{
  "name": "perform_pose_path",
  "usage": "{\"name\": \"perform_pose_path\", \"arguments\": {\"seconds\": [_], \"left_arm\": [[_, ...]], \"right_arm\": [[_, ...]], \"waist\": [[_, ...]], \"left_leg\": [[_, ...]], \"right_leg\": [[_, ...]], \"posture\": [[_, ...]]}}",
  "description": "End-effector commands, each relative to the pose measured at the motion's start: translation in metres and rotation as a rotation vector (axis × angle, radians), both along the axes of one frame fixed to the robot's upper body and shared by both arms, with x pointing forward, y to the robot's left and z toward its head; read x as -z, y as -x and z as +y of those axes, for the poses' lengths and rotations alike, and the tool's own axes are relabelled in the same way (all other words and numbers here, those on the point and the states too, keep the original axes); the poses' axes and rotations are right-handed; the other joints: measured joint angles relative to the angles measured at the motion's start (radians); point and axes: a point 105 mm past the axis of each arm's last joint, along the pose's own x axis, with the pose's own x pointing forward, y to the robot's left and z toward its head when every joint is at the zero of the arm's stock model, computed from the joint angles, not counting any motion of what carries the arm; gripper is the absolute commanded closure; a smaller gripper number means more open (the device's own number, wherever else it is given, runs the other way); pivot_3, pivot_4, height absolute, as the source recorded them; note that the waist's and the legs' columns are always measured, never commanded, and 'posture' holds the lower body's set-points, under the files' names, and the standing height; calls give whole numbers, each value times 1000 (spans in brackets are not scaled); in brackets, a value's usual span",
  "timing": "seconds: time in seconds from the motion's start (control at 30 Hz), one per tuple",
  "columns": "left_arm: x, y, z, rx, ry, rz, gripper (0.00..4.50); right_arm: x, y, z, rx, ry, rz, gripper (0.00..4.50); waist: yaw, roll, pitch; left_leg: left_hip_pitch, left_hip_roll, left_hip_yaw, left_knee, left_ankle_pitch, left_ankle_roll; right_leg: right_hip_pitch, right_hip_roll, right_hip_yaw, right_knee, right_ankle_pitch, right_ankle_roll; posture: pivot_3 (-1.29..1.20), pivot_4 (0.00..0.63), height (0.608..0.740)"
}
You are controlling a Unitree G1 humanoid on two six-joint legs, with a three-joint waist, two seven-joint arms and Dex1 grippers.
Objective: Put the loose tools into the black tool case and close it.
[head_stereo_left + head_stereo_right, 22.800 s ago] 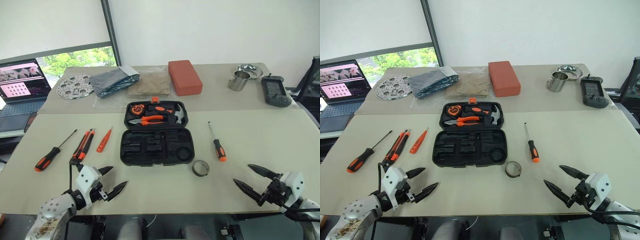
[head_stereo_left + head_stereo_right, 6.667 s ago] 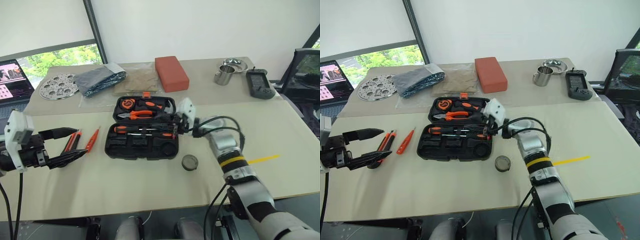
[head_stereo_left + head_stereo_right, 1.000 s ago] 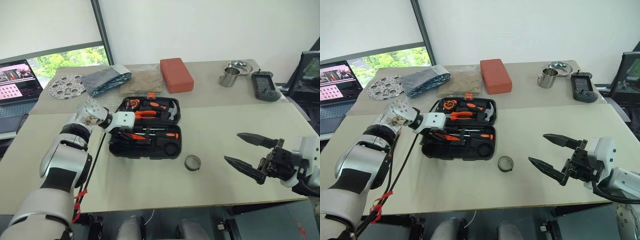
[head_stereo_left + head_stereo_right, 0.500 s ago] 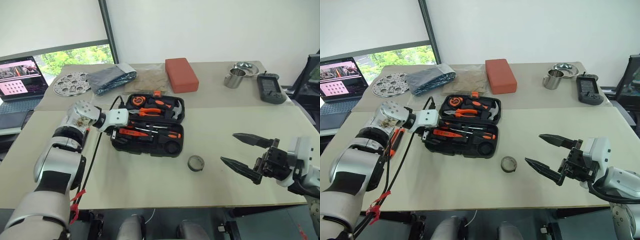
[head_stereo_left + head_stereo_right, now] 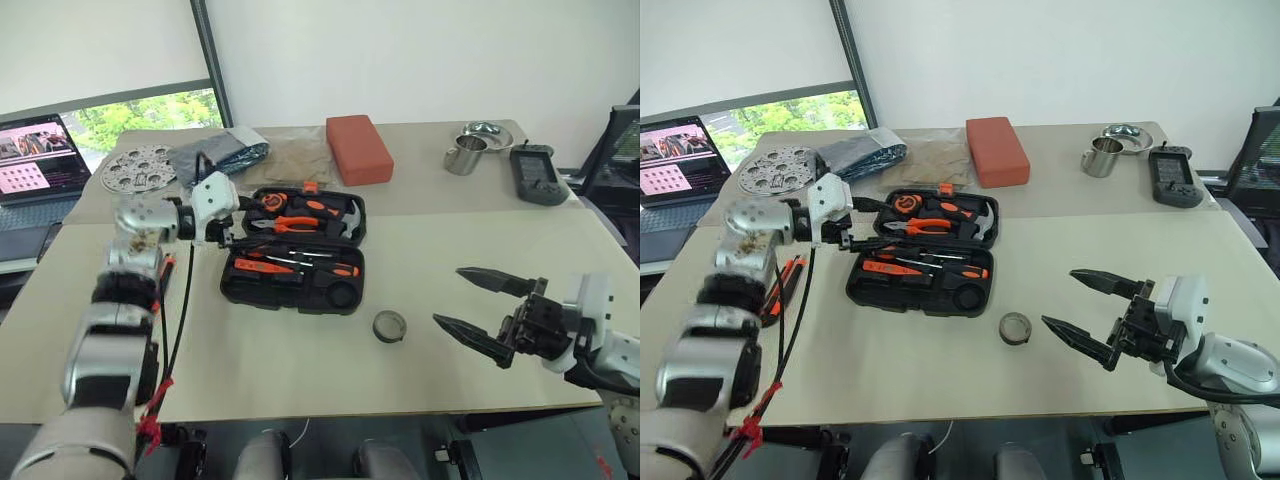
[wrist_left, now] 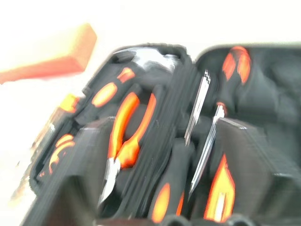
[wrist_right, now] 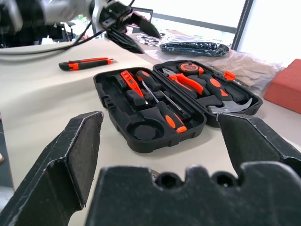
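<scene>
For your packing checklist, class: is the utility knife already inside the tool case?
No: in the right wrist view the utility knife lies on the table, apart from the open tool case.

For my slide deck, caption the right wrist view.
Open right tool faces the open black tool case; utility knife lies loose beyond.

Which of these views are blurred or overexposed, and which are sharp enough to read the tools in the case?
Left wrist view: motion-blurred, background washed out to white; pliers and screwdriver shafts smeared but recognisable. Right wrist view: the black tool case and utility knife sharp, window behind bright. Left and right eye views: evenly lit, sharp, soft shadows; the small grey roll is clear.
</scene>
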Motion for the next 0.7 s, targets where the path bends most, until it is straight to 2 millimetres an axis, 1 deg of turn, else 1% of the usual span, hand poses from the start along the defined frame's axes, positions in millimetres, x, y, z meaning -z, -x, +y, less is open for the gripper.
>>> {"name": "perform_pose_path", "arguments": {"seconds": [0.03,0.1,0.17,0.2,0.3,0.37,0.53,0.7], "left_arm": [[-14,6,-1,-177,91,-47,2848],[-4,9,-5,-287,131,-21,3600],[6,13,-12,-355,142,0,4329],[11,13,-14,-398,142,3,4470],[18,10,-14,-521,183,6,4470],[21,5,-10,-600,194,18,4470],[35,9,-22,-582,172,80,4470],[59,6,-18,-651,149,182,4470]], "right_arm": [[-8,3,3,-13,3,-54,0],[-8,3,3,-16,3,-53,0],[-7,3,3,-18,4,-53,0],[-7,3,3,-19,4,-53,0],[-7,2,3,-22,4,-54,0],[-7,2,4,-23,5,-55,0],[-7,3,4,-21,7,-55,0],[-7,4,1,-14,11,-58,0]], "waist": [[1,-1,1],[3,-1,1],[8,-2,1],[9,-2,1],[10,-4,2],[10,-5,3],[7,-6,3],[8,-7,4]], "left_leg": [[0,0,0,0,0,0],[-1,0,-1,0,0,0],[2,-1,-1,0,0,0],[4,-2,-1,0,0,0],[9,-3,-2,0,-1,2],[9,-3,-2,0,-1,2],[9,-3,-2,-1,-1,2],[9,-4,-2,-1,-1,2]], "right_leg": [[0,0,0,0,0,0],[0,1,0,0,0,0],[3,1,1,0,0,0],[6,1,1,-1,0,1],[12,0,2,-2,0,1],[12,0,2,-2,0,1],[12,0,3,-2,0,1],[12,0,3,-3,0,1]], "posture": [[0,150,740],[0,150,740],[0,150,740],[0,150,740],[0,150,740],[0,150,740],[0,150,740],[0,150,740]]}}
